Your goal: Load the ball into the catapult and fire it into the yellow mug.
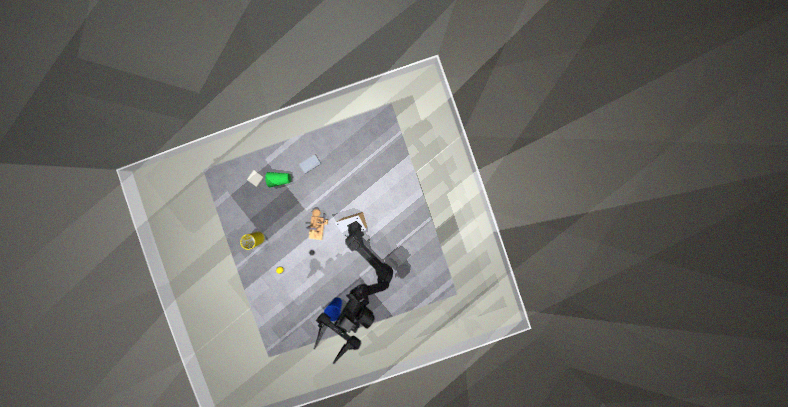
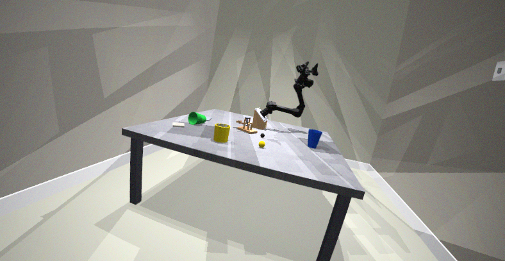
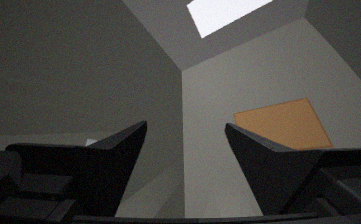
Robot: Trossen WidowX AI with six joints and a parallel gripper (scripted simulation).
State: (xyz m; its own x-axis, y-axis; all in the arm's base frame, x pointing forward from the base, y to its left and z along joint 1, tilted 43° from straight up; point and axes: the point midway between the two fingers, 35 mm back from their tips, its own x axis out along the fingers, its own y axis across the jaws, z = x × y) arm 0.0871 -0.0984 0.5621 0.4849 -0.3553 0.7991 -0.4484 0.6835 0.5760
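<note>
The small wooden catapult (image 1: pixel 316 233) (image 2: pixel 247 130) stands near the arm's base. The yellow mug (image 1: pixel 258 238) (image 2: pixel 222 134) is upright, its opening facing up. A yellow ball (image 1: pixel 279 270) (image 2: pixel 261 143) lies on the table in front of the catapult in the exterior view. A smaller dark ball (image 1: pixel 311 252) (image 2: pixel 262 135) lies between the yellow ball and the catapult. My gripper (image 1: pixel 324 355) (image 2: pixel 312 63) (image 3: pixel 186 125) is wide open and empty. It is high above the table, far from the catapult, the balls and the mug. The wrist view shows only walls and ceiling beyond the fingers.
A blue cup (image 1: pixel 334 308) (image 2: pixel 313 138) stands on the gripper's side of the table. A green cup (image 1: pixel 278 178) (image 2: pixel 197 118) lies on its side at the opposite end, between a cream block (image 1: pixel 254 178) (image 2: pixel 178 124) and a pale blue flat piece (image 1: pixel 309 163).
</note>
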